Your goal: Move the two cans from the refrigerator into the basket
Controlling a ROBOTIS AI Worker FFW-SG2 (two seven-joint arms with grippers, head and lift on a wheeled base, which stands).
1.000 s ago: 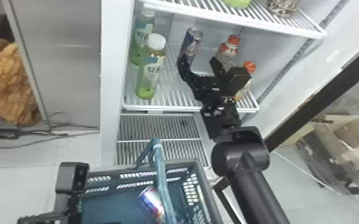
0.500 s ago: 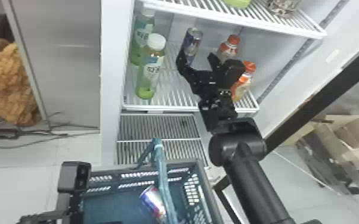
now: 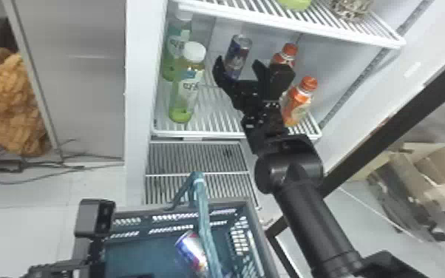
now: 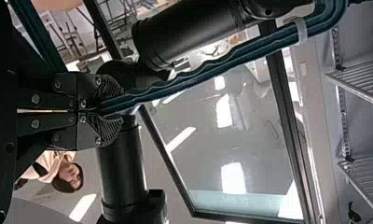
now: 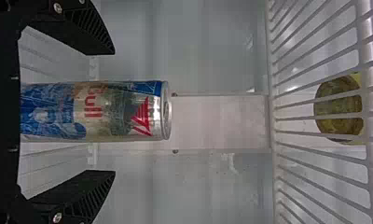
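My right gripper [image 3: 238,74] is open at the refrigerator's lower shelf, its fingers apart around the upright can [image 3: 237,55]. In the right wrist view the can [image 5: 96,111] stands between the spread fingers of the right gripper [image 5: 107,112], with a gap on either side. Another can [image 3: 192,251] lies tilted inside the basket [image 3: 140,255], partly behind the handle. At the head view's lower left is my left gripper [image 3: 94,229]; in the left wrist view the left gripper [image 4: 103,109] is shut on the blue-green basket handle [image 4: 198,77].
Green bottles [image 3: 186,85] stand left of the can on the shelf [image 3: 218,129]. Orange-capped bottles [image 3: 297,103] stand to its right, beside the right gripper. Above is another wire shelf [image 3: 306,24]; the glass door's dark frame [image 3: 391,122] is at the right.
The right gripper has moved left and farther in toward the shelf can, and its fingers now straddle it. The left gripper, basket and can inside look nearly unmoved.
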